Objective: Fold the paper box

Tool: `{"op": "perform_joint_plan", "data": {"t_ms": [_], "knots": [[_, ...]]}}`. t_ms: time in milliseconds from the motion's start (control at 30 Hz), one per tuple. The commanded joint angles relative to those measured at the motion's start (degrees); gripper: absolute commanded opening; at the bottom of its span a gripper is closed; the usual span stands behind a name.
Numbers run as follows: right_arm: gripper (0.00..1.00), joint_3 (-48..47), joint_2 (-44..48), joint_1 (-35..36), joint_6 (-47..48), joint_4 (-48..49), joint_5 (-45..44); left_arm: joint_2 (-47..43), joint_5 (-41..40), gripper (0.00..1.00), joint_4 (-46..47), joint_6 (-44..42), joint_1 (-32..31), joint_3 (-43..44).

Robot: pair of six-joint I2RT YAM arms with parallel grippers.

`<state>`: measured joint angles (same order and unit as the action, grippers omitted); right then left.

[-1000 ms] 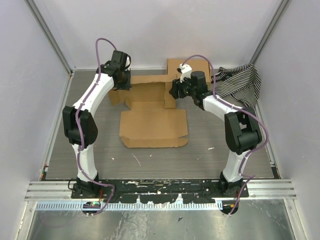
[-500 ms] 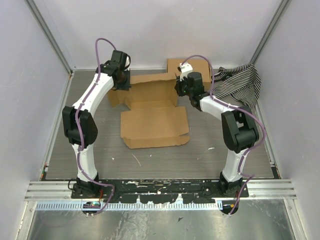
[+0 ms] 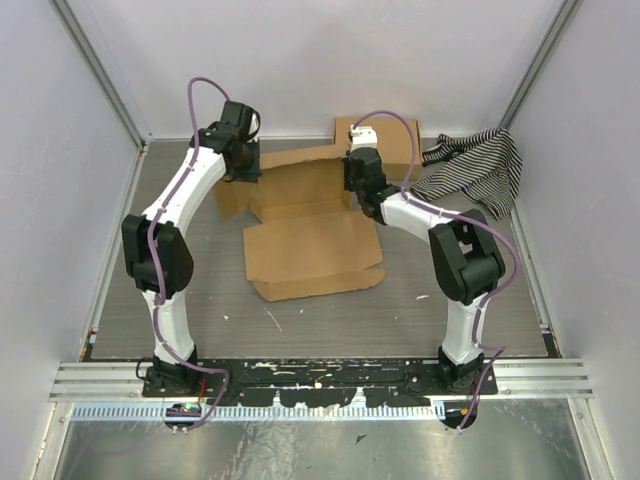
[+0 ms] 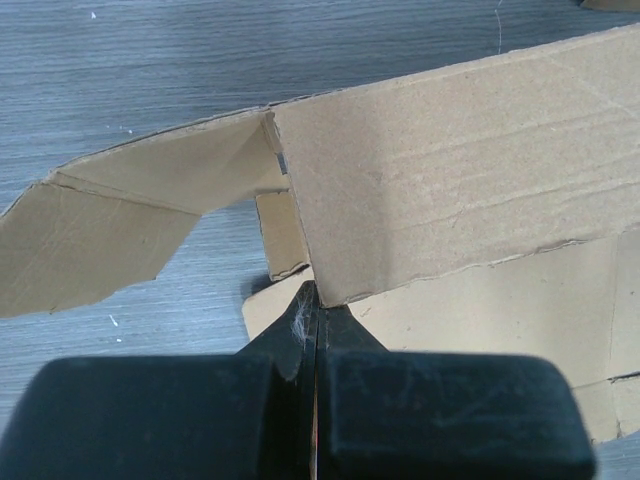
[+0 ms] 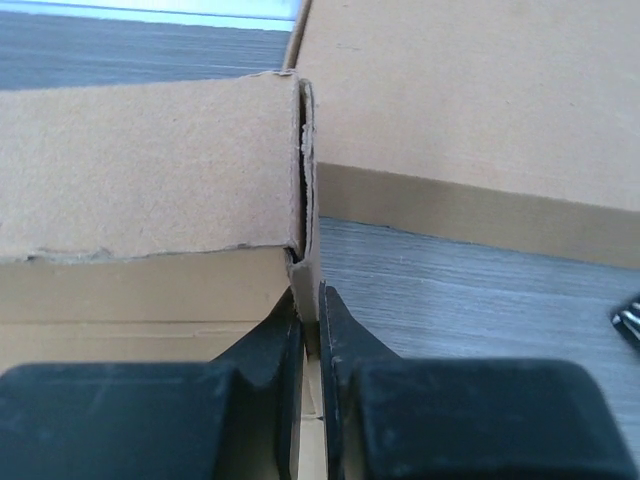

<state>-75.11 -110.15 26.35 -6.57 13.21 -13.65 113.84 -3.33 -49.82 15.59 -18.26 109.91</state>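
Grey wood-grain surface (image 3: 200, 300) is hemmed by white walls (image 3: 300, 60) on three sides, with bare room at the near edge and left. Plain brown corrugated paper box (image 3: 310, 245) lies mid-surface, its flat lid panel nearest and its rear wall raised. Left gripper (image 4: 315, 300) is pinched tight on that wall's upper left corner. Right gripper (image 5: 311, 305) is nearly closed on a thin upright flap at the right end. Behind sit another cardboard box (image 3: 395, 140) and a striped cloth (image 3: 480, 165).
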Motion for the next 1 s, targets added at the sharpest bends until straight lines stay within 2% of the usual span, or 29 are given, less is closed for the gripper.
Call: {"op": "perform_joint_plan", "data": {"t_ms": [0,100,233,300,367,500,800,967], "knots": [[0.01,-2.40,-2.65,3.12,-5.62,-11.50,-18.07,-3.13,0.34,0.00,-1.00,1.03,-0.20,-1.09],[0.01,-2.62,-2.55,4.07,-7.40,-14.57,-24.38,-3.76,-0.84,0.00,-1.99,1.64,-0.25,-1.59],[0.01,0.41,-0.07,4.24,-7.61,-13.72,-24.13,-5.10,-1.86,0.00,-2.26,1.81,-0.20,-2.78],[0.01,2.20,1.85,4.24,-6.80,-12.48,-21.84,-5.98,-1.30,0.12,-2.24,1.54,-0.20,-3.21],[0.01,3.09,3.01,3.96,-6.09,-12.36,-18.71,-7.49,-1.54,0.32,-1.39,1.15,-0.25,-4.08],[0.01,4.82,5.37,3.58,-4.68,-12.32,-14.14,-10.89,-3.57,0.47,-0.69,0.07,0.65,-3.98],[0.01,9.99,13.62,1.05,-0.28,-14.22,-3.80,-15.51,-0.32,0.53,2.31,1.21,12.83,-4.86],[0.01,10.68,17.77,-2.92,1.12,-18.72,4.84,-15.18,6.56,0.49,8.57,1.32,19.06,-12.60]]}}
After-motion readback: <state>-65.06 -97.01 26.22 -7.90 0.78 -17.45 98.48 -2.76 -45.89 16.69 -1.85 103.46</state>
